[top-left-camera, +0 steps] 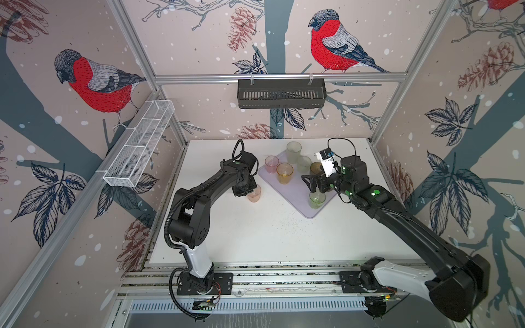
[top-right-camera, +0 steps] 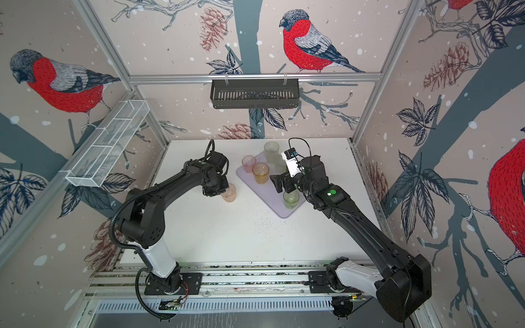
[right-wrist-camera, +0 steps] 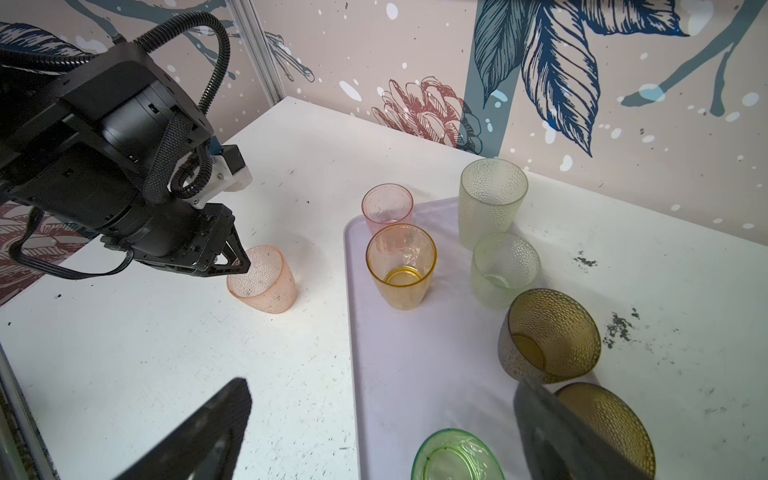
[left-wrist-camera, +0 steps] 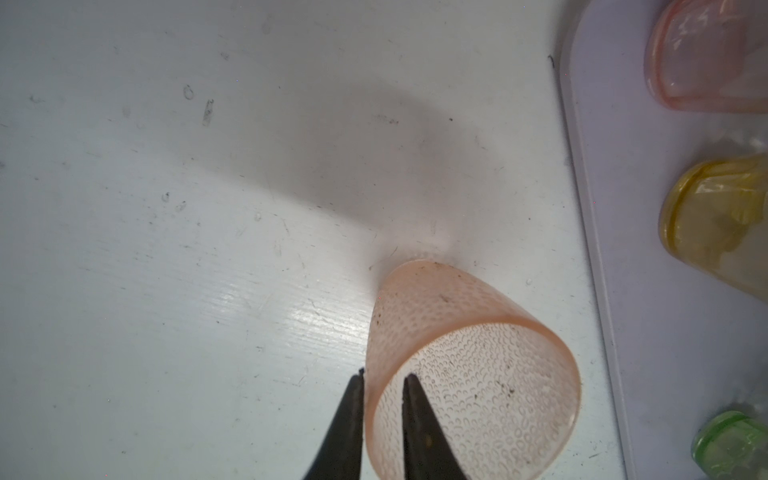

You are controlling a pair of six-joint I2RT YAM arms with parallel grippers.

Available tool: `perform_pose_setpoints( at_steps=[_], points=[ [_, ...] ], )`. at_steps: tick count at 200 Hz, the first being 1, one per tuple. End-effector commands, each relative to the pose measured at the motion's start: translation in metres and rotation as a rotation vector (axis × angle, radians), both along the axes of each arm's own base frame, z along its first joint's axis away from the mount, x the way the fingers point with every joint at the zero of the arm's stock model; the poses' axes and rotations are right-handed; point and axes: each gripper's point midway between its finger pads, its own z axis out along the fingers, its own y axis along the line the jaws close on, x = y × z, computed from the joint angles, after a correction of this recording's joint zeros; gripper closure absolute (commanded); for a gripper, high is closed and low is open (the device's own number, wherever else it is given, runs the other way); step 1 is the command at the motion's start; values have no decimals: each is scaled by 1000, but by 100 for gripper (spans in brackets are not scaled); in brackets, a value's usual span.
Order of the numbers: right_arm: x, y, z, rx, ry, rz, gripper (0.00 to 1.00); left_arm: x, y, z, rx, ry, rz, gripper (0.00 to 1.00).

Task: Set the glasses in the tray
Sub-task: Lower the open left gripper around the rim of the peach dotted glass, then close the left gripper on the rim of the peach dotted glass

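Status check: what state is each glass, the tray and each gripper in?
Left gripper: closing on dimpled pink glass's rim.
Dimpled pink glass: on table, outside tray.
Tray: holds seven glasses.
Smooth pink glass: upright in tray.
Amber glass: upright in tray.
Green glass: upright in tray.
Tall frosted glass: upright in tray.
Short frosted glass: upright in tray.
Brown glasses: both upright in tray.
Right gripper: open, empty.

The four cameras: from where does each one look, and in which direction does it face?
Both top views: high above the near edge of the table, facing down toward the back wall; the whole left arm and right arm show.
Left wrist: on the left arm, looking down past the left hand onto the pink tumbler.
Right wrist: on the right arm over the tray, facing the left arm; the open right hand shows.
Shared: both wrist views show the pink tumbler, amber tumbler and tray.
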Motion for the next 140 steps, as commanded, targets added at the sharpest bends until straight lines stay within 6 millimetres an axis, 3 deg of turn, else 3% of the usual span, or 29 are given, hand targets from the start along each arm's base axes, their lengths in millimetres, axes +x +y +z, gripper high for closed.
perform_pose_setpoints(
  at_steps=[1,140],
  points=[
    [2,1,3,3,-18,1,0,-1,2,-1,12,5,2,81],
    [1,1,4,5,-19,1,0,-3,5,0,22,6,4,89]
  ],
)
